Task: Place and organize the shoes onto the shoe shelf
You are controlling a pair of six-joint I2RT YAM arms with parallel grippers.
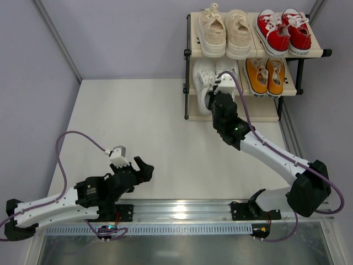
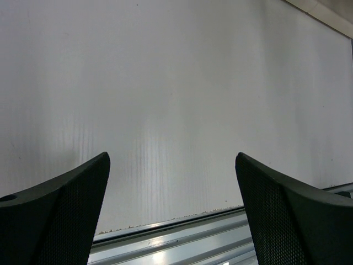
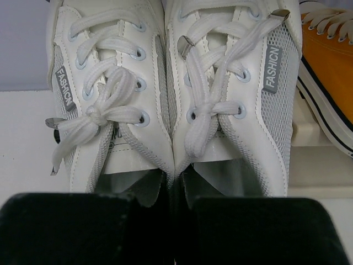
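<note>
Right wrist view: right pincer [image 3: 176,221] clamps the white shoes [image 3: 157,124], orange shoes [image 3: 328,72] just beside; left pincer [image 2: 172,165] apart.

The shoe shelf [image 1: 259,111] stands at the far right corner of the table [image 1: 138,116]. On its top tier the cream-beige pair [image 1: 225,33] is on the left and the red pair [image 1: 284,30] on the right. One tier lower, the orange-yellow pair [image 1: 266,74] is on the right and the white pair [image 1: 202,77] on the left. The right gripper [image 1: 212,95] is at the heels of the white pair; its fingers are hidden there. The left gripper [image 1: 144,167] is low over the near table, with fingers apart, holding nothing.
</note>
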